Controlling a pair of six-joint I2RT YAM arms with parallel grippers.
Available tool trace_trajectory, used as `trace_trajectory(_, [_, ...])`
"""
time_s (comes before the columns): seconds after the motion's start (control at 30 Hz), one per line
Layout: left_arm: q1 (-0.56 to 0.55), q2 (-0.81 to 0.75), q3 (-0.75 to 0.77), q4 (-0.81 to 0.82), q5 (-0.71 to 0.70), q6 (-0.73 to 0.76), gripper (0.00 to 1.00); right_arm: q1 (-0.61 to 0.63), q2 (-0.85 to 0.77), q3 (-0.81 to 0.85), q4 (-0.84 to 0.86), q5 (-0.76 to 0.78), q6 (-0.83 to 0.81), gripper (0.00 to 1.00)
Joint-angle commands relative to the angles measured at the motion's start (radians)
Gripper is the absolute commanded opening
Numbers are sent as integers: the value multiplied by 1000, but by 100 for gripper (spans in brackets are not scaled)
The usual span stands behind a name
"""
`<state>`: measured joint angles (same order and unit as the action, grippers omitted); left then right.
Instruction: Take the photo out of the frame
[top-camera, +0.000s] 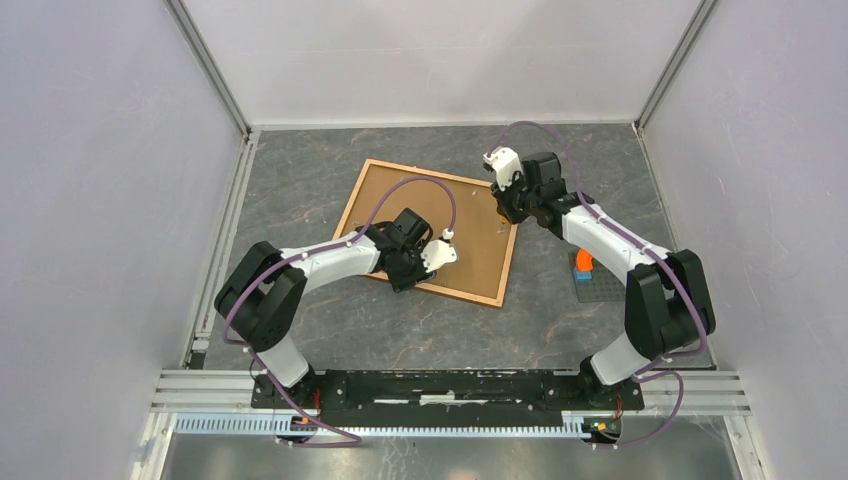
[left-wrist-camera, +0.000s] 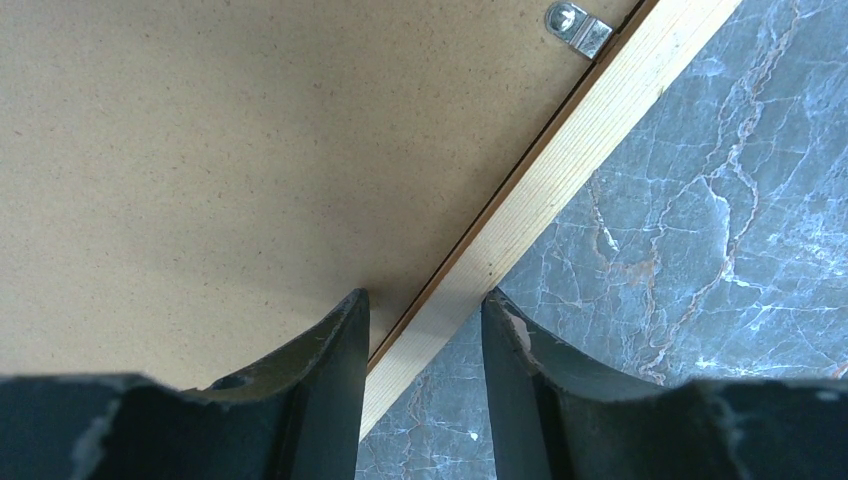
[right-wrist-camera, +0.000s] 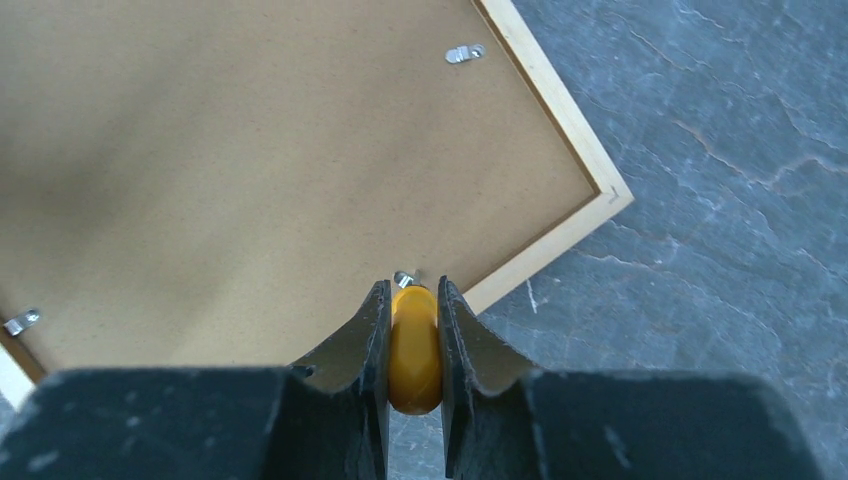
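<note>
Fingers (left-wrist-camera: 325, 370) of the left gripper (left-wrist-camera: 425, 305), nearest the arm bases, stand parted and grasp nothing. They straddle the near moulding of the frame (left-wrist-camera: 560, 170), one finger over the fibreboard back panel (left-wrist-camera: 200, 150), the other over the table (left-wrist-camera: 720, 200). Whether either one touches cannot be told. The frame lies back-up in the middle of the table.

Further out, at the frame's far right edge, the right gripper (right-wrist-camera: 413, 288) is closed tight on a yellow-orange piece (right-wrist-camera: 414, 350), whose tip sits at a small metal clip (right-wrist-camera: 405, 278) on the panel's rim. What that piece is — a tool or a block — cannot be made out. Beside the right arm, apart from the frame, a grey baseplate (top-camera: 603, 288) carries an orange block (top-camera: 583, 263).

Judging by these views, the task is barely begun. The back panel is in place, and other clips (right-wrist-camera: 465, 53) show along its edge, too small to tell whether they are turned free. What is left is to free the clips, lift the panel and draw out the photo. The photo shows in no view — it presumably lies hidden under the panel, inside the frame.
</note>
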<state>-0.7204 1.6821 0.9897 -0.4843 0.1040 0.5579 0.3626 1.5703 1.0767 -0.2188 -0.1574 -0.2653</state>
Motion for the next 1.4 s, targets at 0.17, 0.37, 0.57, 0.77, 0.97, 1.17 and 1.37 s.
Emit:
trace_trajectory(0.17, [7, 85, -51, -13, 28, 15, 50, 9, 28, 18, -51, -110, 34, 0])
trace_trajectory(0.37, [7, 83, -56, -7, 26, 13, 51, 9, 18, 61, -62, -115, 24, 0])
trace_trajectory(0.57, [7, 84, -59, -2, 26, 13, 51, 8, -39, 56, -108, -129, -29, 0])
trace_trajectory(0.77, [7, 84, -60, 3, 26, 13, 51, 8, -68, 4, -114, -57, -58, 0])
trace_trajectory(0.97, [7, 94, -56, 3, 26, 18, 51, 7, -40, -8, -71, -18, -64, 0])
trace_trajectory(1.17, [7, 93, -58, 0, 26, 19, 51, 8, -4, -4, -30, -23, -35, 0])
trace_trajectory(1.37, [7, 96, -57, 0, 25, 18, 51, 8, 32, 37, -23, -34, -18, 0])
